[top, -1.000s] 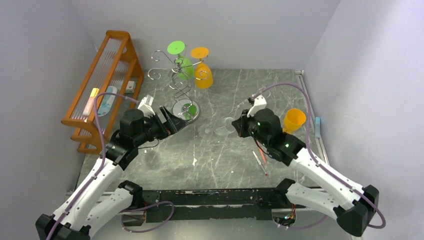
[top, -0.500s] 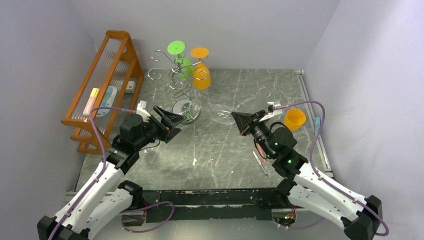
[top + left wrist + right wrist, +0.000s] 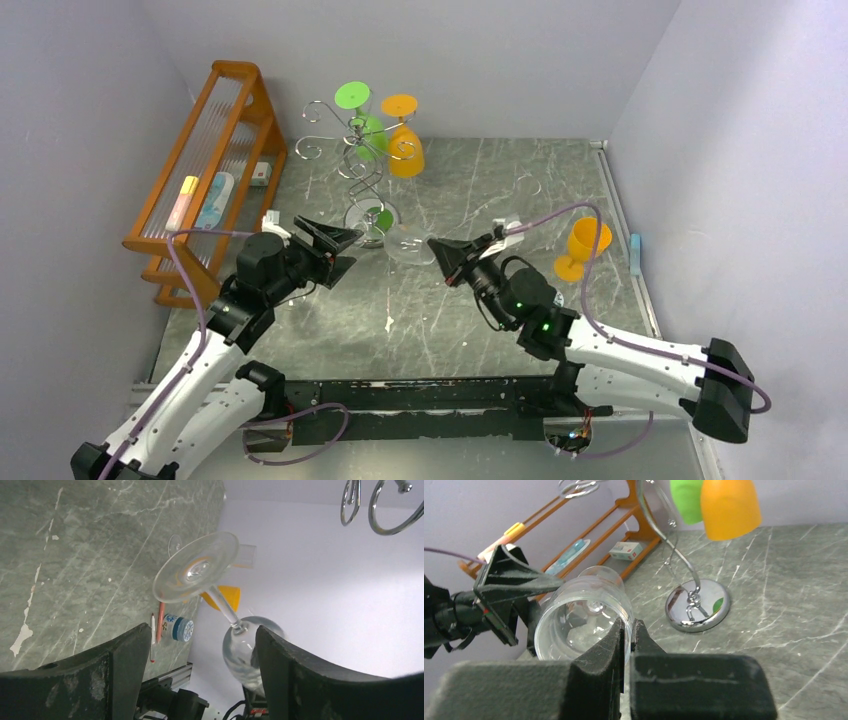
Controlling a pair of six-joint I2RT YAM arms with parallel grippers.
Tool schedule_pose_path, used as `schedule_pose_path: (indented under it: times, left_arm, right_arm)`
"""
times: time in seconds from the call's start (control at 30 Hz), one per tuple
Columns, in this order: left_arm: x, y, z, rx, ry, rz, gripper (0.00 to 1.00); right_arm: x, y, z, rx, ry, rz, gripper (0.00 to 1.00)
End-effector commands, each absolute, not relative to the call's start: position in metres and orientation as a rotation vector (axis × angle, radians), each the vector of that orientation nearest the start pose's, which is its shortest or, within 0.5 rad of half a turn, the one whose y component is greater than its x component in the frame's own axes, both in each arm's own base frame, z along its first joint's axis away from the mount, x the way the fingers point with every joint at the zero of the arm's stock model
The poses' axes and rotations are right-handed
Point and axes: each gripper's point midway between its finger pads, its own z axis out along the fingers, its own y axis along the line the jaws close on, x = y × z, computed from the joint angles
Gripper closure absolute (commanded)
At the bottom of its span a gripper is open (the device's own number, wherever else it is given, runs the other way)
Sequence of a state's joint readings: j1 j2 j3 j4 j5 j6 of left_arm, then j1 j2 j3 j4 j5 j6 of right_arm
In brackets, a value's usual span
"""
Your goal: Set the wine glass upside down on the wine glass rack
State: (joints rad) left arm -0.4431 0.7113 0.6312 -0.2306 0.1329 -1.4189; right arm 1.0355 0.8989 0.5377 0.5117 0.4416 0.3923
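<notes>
A clear wine glass [image 3: 405, 243] hangs in the air in front of the wine glass rack [image 3: 365, 160], lying roughly sideways. My right gripper [image 3: 437, 250] is shut on the rim of its bowl [image 3: 579, 615], one finger inside and one outside. The round foot [image 3: 197, 567] points toward my left gripper [image 3: 345, 250]. That gripper [image 3: 197, 632] is open, and the stem and bowl [image 3: 247, 650] show just beyond its right finger without touching it. The rack is a silver wire stand with a round mirrored base [image 3: 697, 611].
A green glass [image 3: 362, 125] and an orange glass [image 3: 405, 150] hang upside down on the rack. Another orange glass [image 3: 585, 245] stands upright on the table at the right. An orange wooden slatted rack [image 3: 210, 170] lines the left wall. Pens [image 3: 520, 325] lie near my right arm.
My right arm has swung left and lifted the clear glass from the table's right side toward the left gripper. The left gripper has stayed at the same height and its fingers have narrowed a little.
</notes>
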Motion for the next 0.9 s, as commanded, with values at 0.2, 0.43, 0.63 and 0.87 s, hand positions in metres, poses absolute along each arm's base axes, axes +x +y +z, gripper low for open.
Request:
schedule_pose_path:
  times: [0.2,0.43,0.63,0.87]
  left_arm:
    - [0.247,-0.175,0.249,-1.047,1.873,-1.318,0.29]
    - [0.248,-0.182,0.241,-1.089,1.894,-1.36,0.34]
    - [0.248,-0.186,0.248,-1.145,1.859,-1.447,0.49]
    - [0.246,-0.194,0.249,-1.158,1.869,-1.513,0.81]
  right_arm:
    - [0.21,0.297,0.327,-0.122,1.324,0.758,1.0]
    - [0.195,0.315,0.326,-0.149,1.281,0.751,1.0]
    - [0.187,0.327,0.322,-0.173,1.266,0.754,1.0]
    - [0.183,0.336,0.317,-0.194,1.254,0.75,1.0]
